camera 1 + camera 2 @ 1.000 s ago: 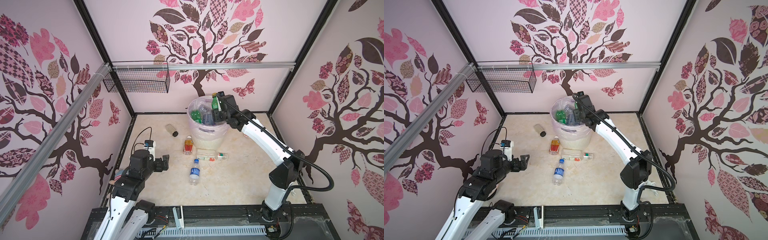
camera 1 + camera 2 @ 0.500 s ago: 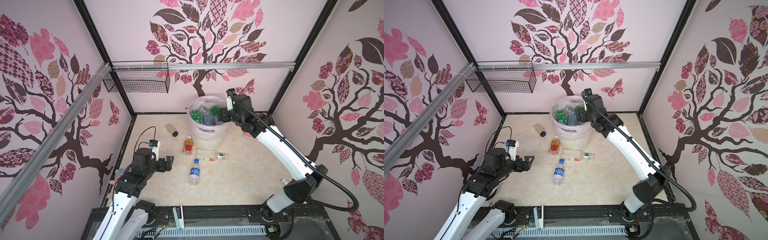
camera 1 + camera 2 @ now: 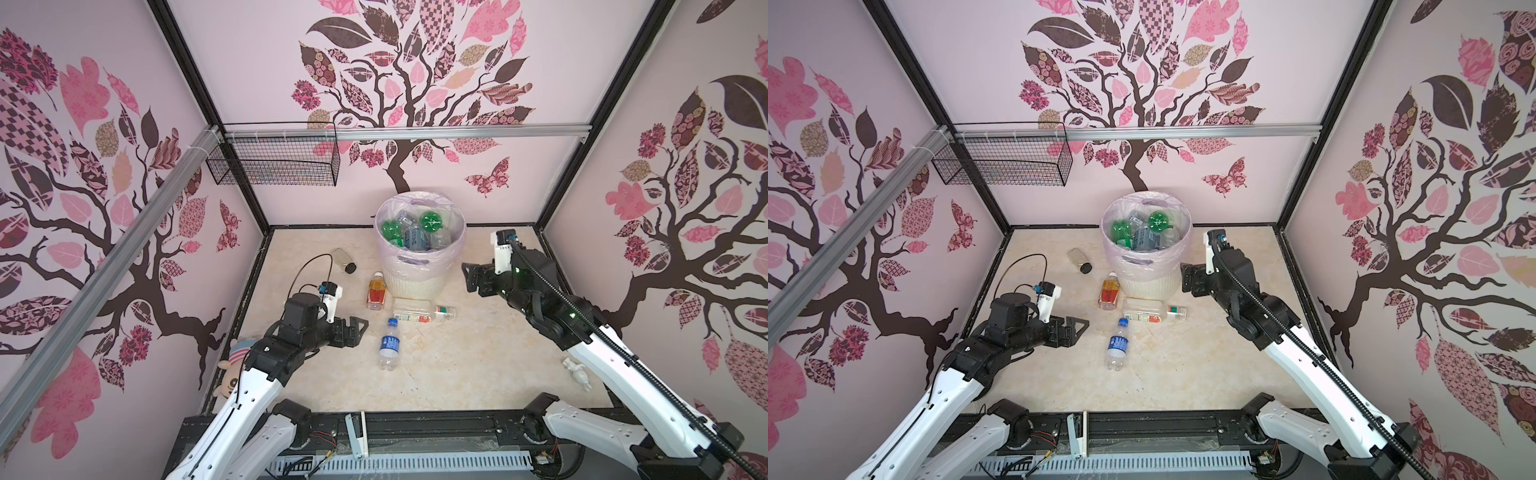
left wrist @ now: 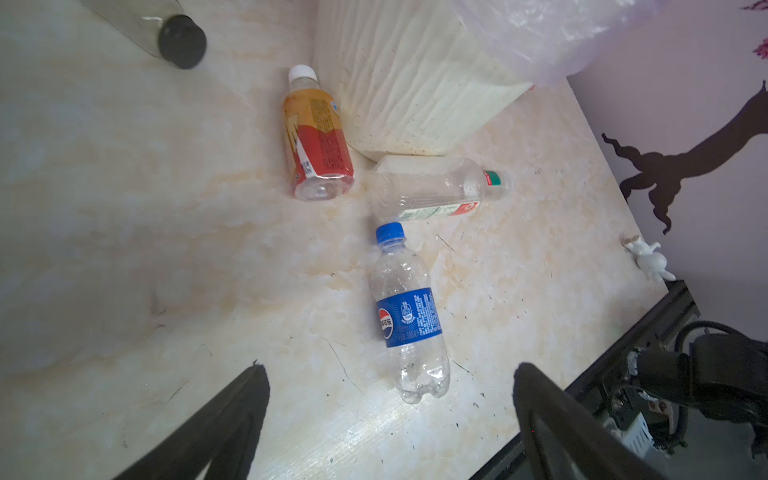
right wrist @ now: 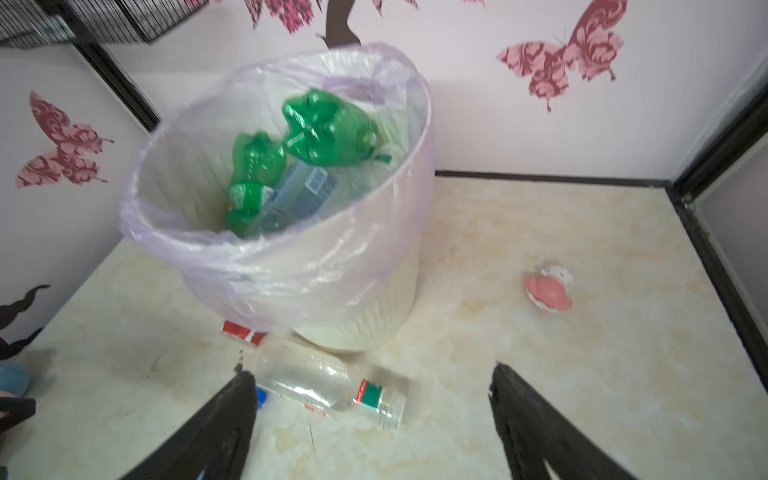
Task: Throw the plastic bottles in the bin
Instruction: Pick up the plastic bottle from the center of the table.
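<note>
1. The bin (image 3: 415, 286) stands upright at the rear centre of the tabletop (image 3: 478, 357), near the back wall. Its translucent liner is folded over the rim.
2. Bin contents: a green bottle (image 3: 431, 222) lies base-up toward the far rim. A second green bottle (image 3: 390, 229) lies on the robot's left side of the opening. Clear bottles with blue labels (image 3: 415, 239) lie between them.
3. Three bottles lie on their sides on the tabletop in front of the bin.
   - The orange-red labelled bottle (image 3: 377, 291) is just beside the base, with its white cap toward the back wall.
   - The clear bottle (image 3: 419, 312), which carries a red and green label, lies across the front of the base. The views do not confirm contact with the base.
   - The blue-capped bottle (image 3: 388, 343) lies nearest the robot, with its cap pointing toward the clear bottle.
4. The left end effector (image 3: 356, 331) hovers over the tabletop just to the left of the blue-capped bottle. Its jaws are spread wide and hold nothing.
5. The right end effector (image 3: 468, 278) is just beside the bin wall on the robot's right and faces the bin. The right wrist view shows its jaws wide apart and empty.
6. Other items: a jar with a black lid (image 3: 345, 261) lies on its side to the left of the bin. A pink toy (image 5: 548, 291) rests on the tabletop to the right of the bin.
</note>
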`<state>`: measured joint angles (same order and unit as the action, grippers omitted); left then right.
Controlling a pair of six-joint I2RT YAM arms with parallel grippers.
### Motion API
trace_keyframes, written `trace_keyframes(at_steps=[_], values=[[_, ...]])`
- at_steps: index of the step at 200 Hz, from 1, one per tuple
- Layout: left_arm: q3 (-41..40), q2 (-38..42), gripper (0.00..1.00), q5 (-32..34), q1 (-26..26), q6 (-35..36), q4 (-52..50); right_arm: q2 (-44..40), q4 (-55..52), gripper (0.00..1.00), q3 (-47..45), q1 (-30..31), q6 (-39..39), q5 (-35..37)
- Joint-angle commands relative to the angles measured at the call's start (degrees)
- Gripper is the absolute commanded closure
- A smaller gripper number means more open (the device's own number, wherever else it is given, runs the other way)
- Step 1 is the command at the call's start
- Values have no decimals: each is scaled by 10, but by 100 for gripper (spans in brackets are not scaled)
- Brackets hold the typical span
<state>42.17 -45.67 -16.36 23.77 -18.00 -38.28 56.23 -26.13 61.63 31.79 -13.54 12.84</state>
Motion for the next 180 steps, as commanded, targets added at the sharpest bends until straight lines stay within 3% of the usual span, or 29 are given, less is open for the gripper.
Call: trace_keyframes(at_steps=[1,66,137,180], values=[[-16,-28,9,-9,19,-27,34,-33,1,10,-52,-1,-47,9],[-15,-85,11,3,40,-39,47,-97,4,10,-171,-1,-95,-4],[-8,-188,11,115,155,-81,90,-135,-15,10,-208,-1,-107,26],[-20,-236,16,122,171,-99,121,-152,-18,10,-221,-1,-119,22]])
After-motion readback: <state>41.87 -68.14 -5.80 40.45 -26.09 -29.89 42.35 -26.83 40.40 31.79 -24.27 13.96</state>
